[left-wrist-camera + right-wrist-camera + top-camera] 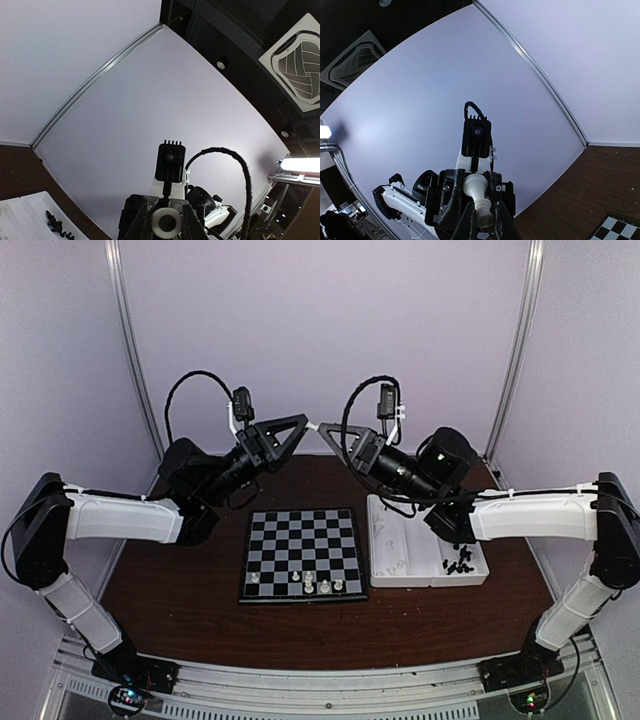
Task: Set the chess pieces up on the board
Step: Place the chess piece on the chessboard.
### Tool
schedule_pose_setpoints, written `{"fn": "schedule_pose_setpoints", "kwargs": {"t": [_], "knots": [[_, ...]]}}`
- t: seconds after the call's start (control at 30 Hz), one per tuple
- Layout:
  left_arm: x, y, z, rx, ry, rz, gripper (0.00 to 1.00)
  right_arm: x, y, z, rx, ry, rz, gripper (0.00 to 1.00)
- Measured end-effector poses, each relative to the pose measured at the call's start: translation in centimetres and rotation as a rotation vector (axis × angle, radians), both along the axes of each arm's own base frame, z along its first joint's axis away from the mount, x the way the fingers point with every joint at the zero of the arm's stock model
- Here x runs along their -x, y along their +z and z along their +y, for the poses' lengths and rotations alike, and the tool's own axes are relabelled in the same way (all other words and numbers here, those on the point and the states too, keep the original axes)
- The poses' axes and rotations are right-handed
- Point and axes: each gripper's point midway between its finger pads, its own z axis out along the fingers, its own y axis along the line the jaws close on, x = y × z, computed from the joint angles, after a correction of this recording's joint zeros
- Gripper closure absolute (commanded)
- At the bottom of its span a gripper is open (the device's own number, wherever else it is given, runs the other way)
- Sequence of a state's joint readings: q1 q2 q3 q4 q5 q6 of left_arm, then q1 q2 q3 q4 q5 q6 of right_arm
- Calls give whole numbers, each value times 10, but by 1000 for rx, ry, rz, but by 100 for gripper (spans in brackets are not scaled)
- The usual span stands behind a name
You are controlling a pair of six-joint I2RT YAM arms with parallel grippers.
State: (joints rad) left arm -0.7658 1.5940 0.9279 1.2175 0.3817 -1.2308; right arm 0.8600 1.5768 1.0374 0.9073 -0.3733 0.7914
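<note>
I see both arms lifted high, with their tips meeting in the air above the far edge of the board. The left claw and the right claw point at each other. One white chess piece sits between them.

In the right wrist view, the right claw's fingers press on the top part of that piece, and its wide base points toward the other arm. In the left wrist view, the left claw's fingers squeeze the same piece from both sides. So both claws are pinching it at once.

Down on the brown table, the board lies flat. A few white pieces stand in its near rows. Just beside it on the right is a white tray. A heap of black pieces lies in its right part.
</note>
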Motion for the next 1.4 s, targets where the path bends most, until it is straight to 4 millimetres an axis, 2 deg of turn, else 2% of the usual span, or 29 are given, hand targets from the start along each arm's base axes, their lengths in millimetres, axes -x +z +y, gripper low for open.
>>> {"fn": "schedule_pose_setpoints", "kwargs": {"t": [0.13, 0.2, 0.27, 0.4, 0.53, 0.73, 0.9, 1.03, 1.2, 1.4], "knots": [[0, 0, 0, 1, 0, -2, 81, -1, 0, -1, -1, -2, -1, 97], [0, 0, 0, 1, -1, -1, 75, -1, 0, -1, -1, -2, -1, 99], [0, 0, 0, 1, 0, -2, 66, -1, 0, -1, -1, -2, -1, 99], [-2, -2, 0, -12, 15, -1, 41, -1, 1, -1, -3, -2, -3, 100], [-3, -10, 5, -75, 61, 9, 24, -1, -2, -2, 6, -5, 1, 100], [-1, 4, 40, -153, 197, -36, 19, 2, -27, -10, 82, -18, 37, 100], [-3, 3, 71, -276, 324, -53, 17, 7, -59, -14, 283, -27, 90, 100], [-6, -15, 90, -433, 430, -46, 16, 13, -81, -8, 555, -4, 98, 100], [-8, -42, 109, -615, 526, -41, 15, 34, -83, 2, 842, 69, 15, 99], [-18, -73, 130, -795, 629, 14, 14, 57, -117, 8, 1169, 156, -57, 99]]}}
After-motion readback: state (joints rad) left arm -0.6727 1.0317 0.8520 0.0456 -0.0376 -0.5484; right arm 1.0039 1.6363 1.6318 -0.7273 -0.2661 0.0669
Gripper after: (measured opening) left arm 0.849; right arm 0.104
